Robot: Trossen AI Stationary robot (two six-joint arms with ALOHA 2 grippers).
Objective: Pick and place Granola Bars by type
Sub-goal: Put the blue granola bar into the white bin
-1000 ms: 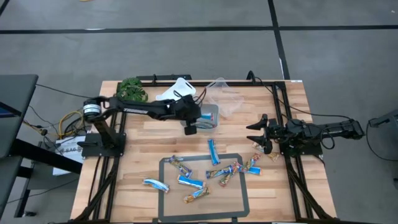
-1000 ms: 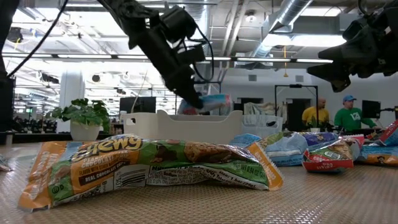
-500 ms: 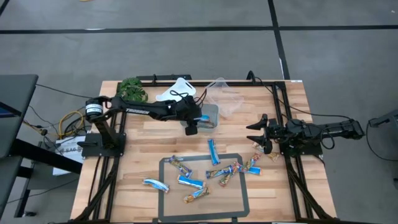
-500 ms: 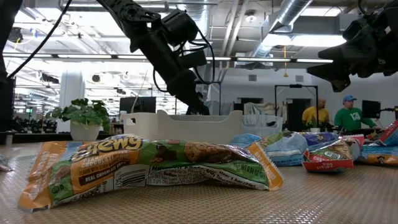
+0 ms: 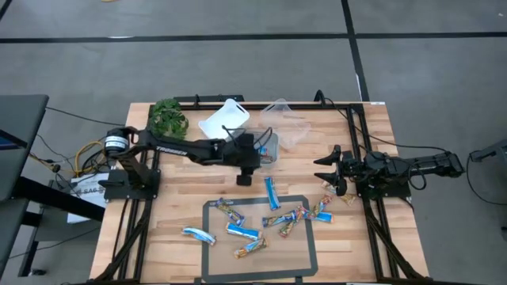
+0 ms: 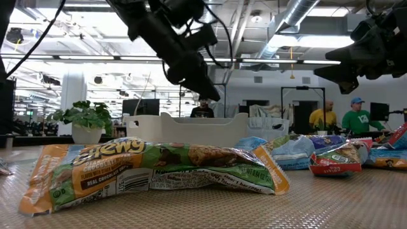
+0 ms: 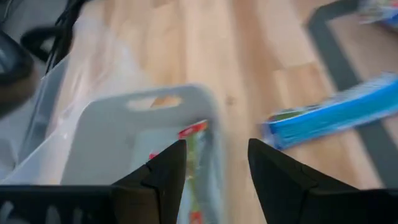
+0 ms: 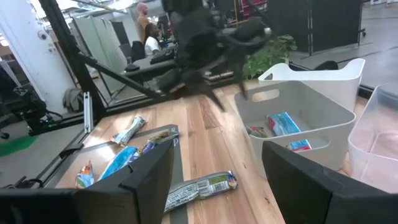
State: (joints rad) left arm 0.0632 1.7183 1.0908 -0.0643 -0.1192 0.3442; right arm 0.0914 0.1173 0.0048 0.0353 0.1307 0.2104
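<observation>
Several granola bars, bright blue (image 5: 272, 192) and mixed orange-brown-blue (image 5: 285, 219), lie flat on and around the grey mat (image 5: 301, 253) near the table's front. A few more lie in the grey tub (image 5: 268, 147), which also shows in the right wrist view (image 8: 283, 122). My left gripper (image 5: 246, 176) hangs open and empty just over the tub's near wall (image 7: 199, 102), with a blue bar (image 7: 336, 118) on the table beyond it. My right gripper (image 5: 318, 172) is open and empty at the table's right, above the table.
A white tub (image 5: 224, 119) and a clear tub (image 5: 285, 123) stand at the far edge beside the grey one, with a small plant (image 5: 168, 116) at the far left. A green-orange bar (image 6: 152, 168) lies close to the low camera. People stand in the room behind.
My left gripper held a blue bar over the grey tub; the bar has left its fingers and no longer shows in the low view. The gripper has then drawn back toward the table's near edge and risen a little.
</observation>
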